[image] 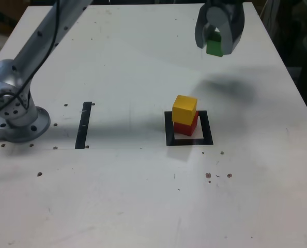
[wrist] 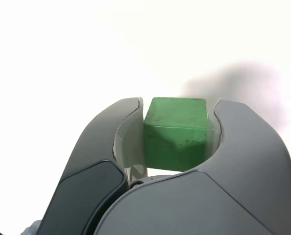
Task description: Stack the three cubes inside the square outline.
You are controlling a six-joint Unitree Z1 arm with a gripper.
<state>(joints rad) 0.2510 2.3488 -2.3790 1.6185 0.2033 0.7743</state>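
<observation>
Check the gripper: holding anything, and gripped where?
Yes. The gripper is shut on the green cube, its jaws pressing two opposite side faces. The cube is lifted clear of the table, apart from the yellow cube on the red one.

On the white surface lies the square outline. Inside it the red cube sits toward the far edge, with the yellow cube stacked on top. Well beyond the outline, raised above the surface, the gripper clasps the green cube. A thin black strip lies well apart from the outline, toward the exterior view's left, near the arm's base.
</observation>
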